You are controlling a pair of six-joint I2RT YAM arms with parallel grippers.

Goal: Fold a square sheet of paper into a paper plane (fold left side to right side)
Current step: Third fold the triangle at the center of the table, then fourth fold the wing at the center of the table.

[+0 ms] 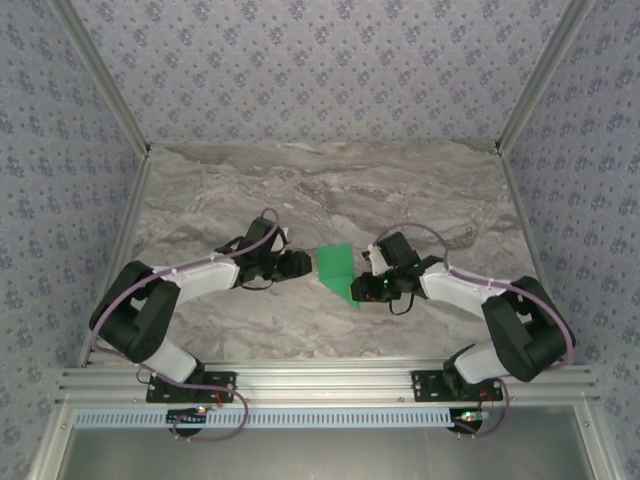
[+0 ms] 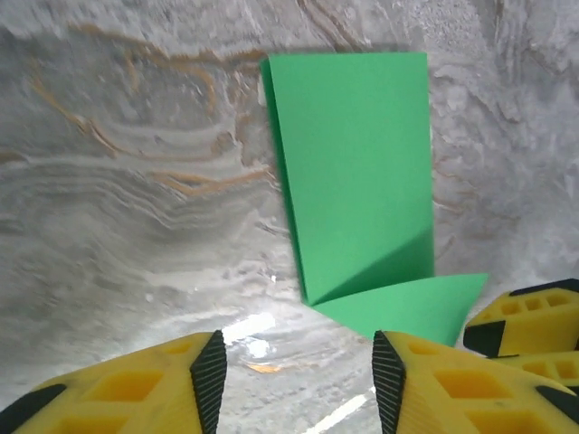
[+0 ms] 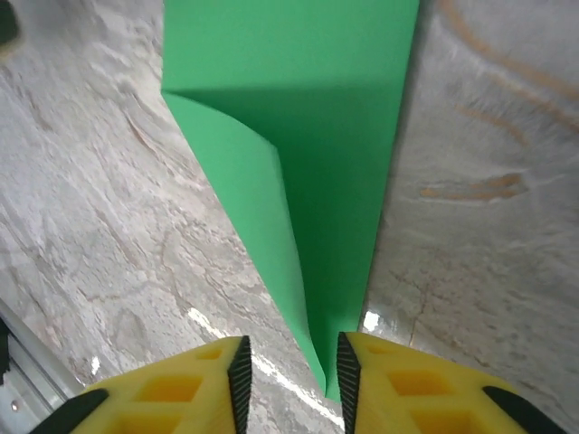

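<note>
Near rail (image 1: 330,378): shiny silver bars run along the near edge of the table, at 6 o'clock in the top view.
Left arm (image 1: 150,310): black and white. It reaches in from 8 o'clock toward the middle of the table.
Right arm (image 1: 510,325): black and white too. It reaches in from 4 o'clock toward the middle.
Left gripper (image 2: 294,362): loose and open. Its two yellow fingers (image 2: 136,393) with black pads stand wide apart, and the table shows between them. From above it sits just beside the paper, at 9 o'clock from it.
Right gripper (image 3: 289,366): loose and open too. There is a gap between its yellow fingers (image 3: 181,398). The thin pointed end of the paper lies in that gap, close to the pad at 3 o'clock. The pads are not pinching it.
Green paper (image 1: 337,266): it lies on the table in the middle, between the two grippers. It is folded. The left wrist camera sees a tall strip at 12 to 1 o'clock from the fingers, with a small flap at the near end that points to 3 o'clock. The right wrist camera sees it get wider farther away, and one folded edge lifts up a little.
Table (image 1: 330,185): grey stone look with wavy lines, going on past the paper toward 12 o'clock.
Walls (image 1: 320,70): blue-grey with tiny flowers, standing at the far side and both sides.
</note>
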